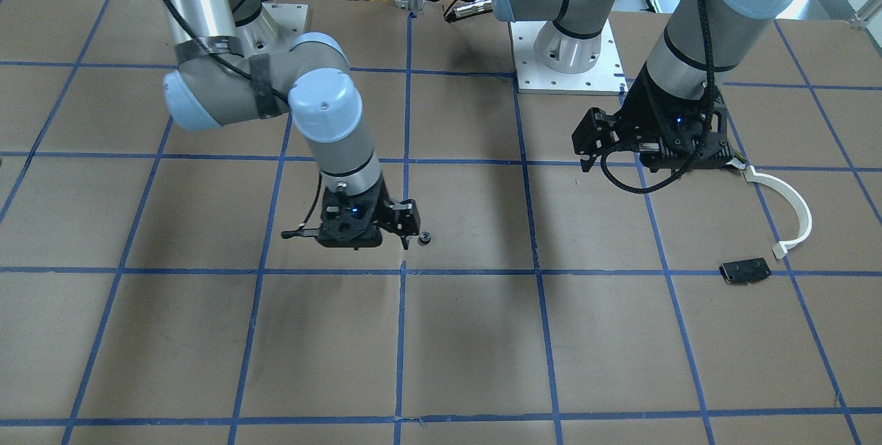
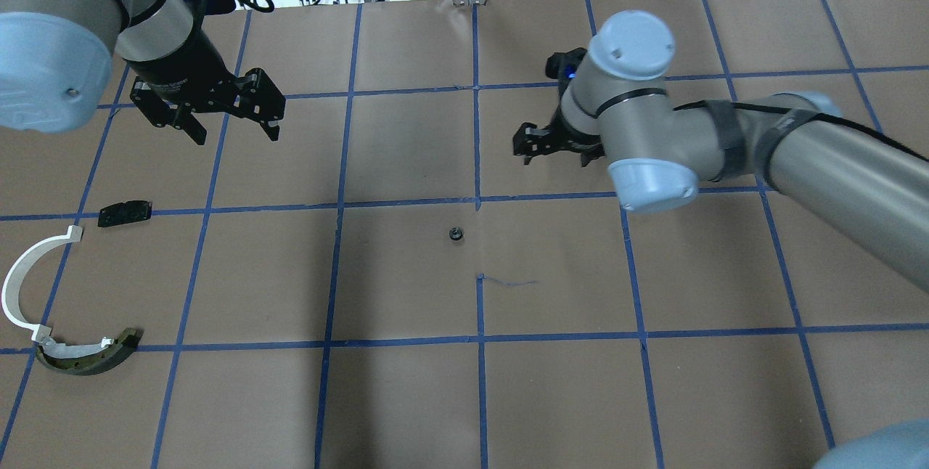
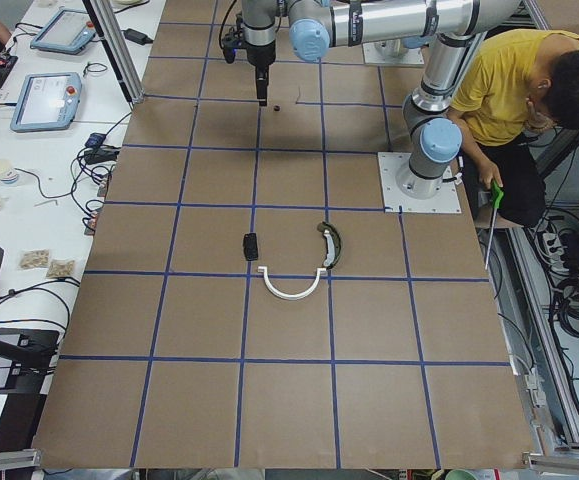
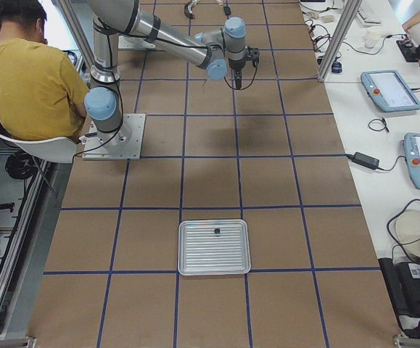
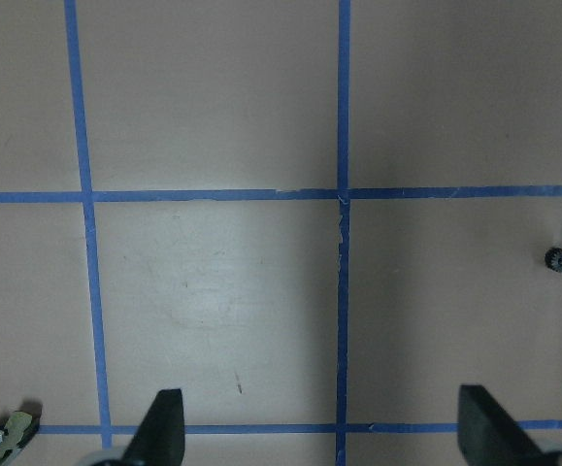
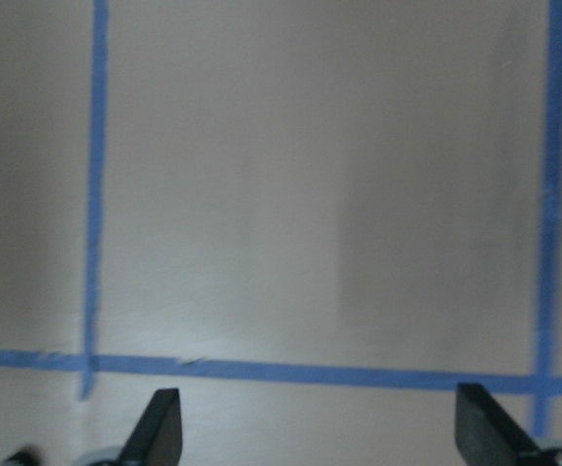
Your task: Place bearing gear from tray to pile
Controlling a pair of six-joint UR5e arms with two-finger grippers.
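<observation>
The small black bearing gear (image 2: pixel 455 234) lies on the brown table paper near the middle, also seen in the front view (image 1: pixel 425 239) and at the right edge of the left wrist view (image 5: pixel 556 258). My right gripper (image 2: pixel 528 147) is open and empty, raised a little past the gear; its wrist view (image 6: pixel 319 427) shows taped paper and the gear at the lower left corner. My left gripper (image 2: pixel 226 124) is open and empty, above the table to the far left. The pile lies at the left: a white arc strip (image 2: pixel 22 287), a flat black plate (image 2: pixel 125 213) and a dark curved piece with a yellowish edge (image 2: pixel 87 354).
A silver tray (image 4: pixel 195 250) holding one small dark part (image 4: pixel 216 231) lies at the table's right end. Blue tape lines grid the table. A person in yellow (image 3: pixel 514 110) sits behind the robot bases. Tablets and cables lie on the far side bench.
</observation>
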